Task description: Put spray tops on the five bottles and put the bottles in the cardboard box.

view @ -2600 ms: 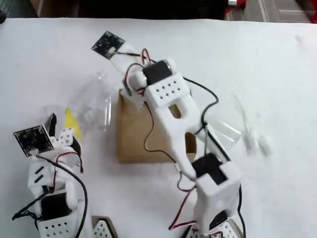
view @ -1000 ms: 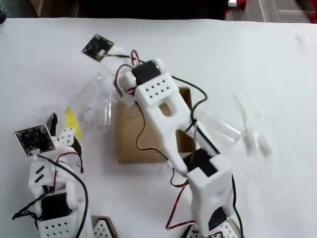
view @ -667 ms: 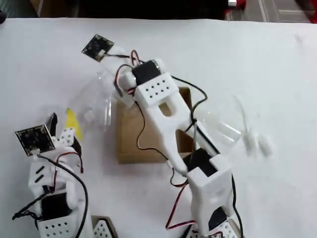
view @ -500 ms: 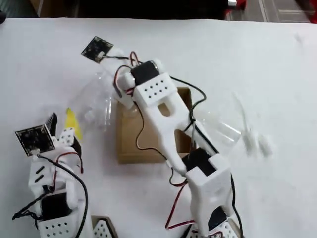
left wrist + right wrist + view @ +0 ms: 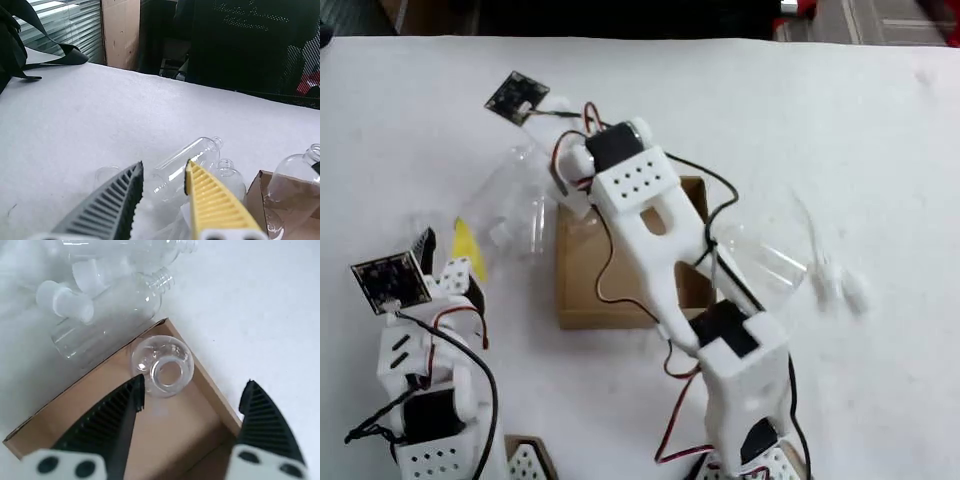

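Note:
A clear bottle without a top (image 5: 162,367) stands upright in the corner of the cardboard box (image 5: 100,405). My right gripper (image 5: 194,387) hangs open above it, one black finger on each side, not touching. In the high view the right arm (image 5: 640,200) reaches over the box (image 5: 585,285). Three clear bottles (image 5: 510,205) lie on the table left of the box; the left wrist view shows them as bottles (image 5: 185,160) too. My left gripper (image 5: 162,177) is open and empty, short of those bottles, near the front left (image 5: 445,245).
Another clear bottle (image 5: 770,262) lies right of the box, with a white spray top (image 5: 840,285) beside it. More white spray tops (image 5: 65,300) lie among the bottles left of the box. One finger of the left gripper is yellow.
My right arm has swung left over the box's far left corner, then stayed nearly still for the last second. The left arm has not moved.

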Controlling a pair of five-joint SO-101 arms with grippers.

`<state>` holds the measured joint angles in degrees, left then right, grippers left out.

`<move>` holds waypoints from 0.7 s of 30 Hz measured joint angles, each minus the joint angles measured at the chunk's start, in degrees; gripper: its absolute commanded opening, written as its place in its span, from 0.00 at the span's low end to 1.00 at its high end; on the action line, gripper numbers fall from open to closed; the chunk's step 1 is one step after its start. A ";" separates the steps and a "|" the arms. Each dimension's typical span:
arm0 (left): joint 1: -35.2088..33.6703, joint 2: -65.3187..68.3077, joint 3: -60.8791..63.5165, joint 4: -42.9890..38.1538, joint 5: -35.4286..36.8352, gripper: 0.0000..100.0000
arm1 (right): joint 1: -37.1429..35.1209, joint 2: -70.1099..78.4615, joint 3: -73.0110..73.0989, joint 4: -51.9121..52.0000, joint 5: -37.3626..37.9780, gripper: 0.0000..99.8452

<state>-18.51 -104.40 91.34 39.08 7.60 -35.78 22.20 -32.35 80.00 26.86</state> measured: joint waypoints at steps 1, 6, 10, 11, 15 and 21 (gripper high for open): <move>0.00 0.00 0.00 0.00 0.00 0.13 | 0.00 -1.14 0.00 0.44 0.00 0.28; 0.00 0.00 0.00 0.00 -0.18 0.13 | 0.00 -7.65 0.00 3.25 0.00 0.28; 0.00 0.00 0.35 0.00 -0.18 0.13 | 0.09 -14.59 0.00 6.07 0.00 0.28; 0.00 0.09 0.70 0.00 -0.18 0.13 | 0.09 -16.53 0.00 6.86 0.00 0.28; 0.09 0.09 0.70 0.00 -0.18 0.13 | 3.96 -24.09 0.00 10.64 0.00 0.26; 0.09 0.09 0.70 0.00 -0.18 0.13 | 15.38 -30.77 0.00 16.53 -4.75 0.08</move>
<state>-18.42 -104.31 92.04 39.08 7.43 -20.40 -8.57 -32.35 96.53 22.11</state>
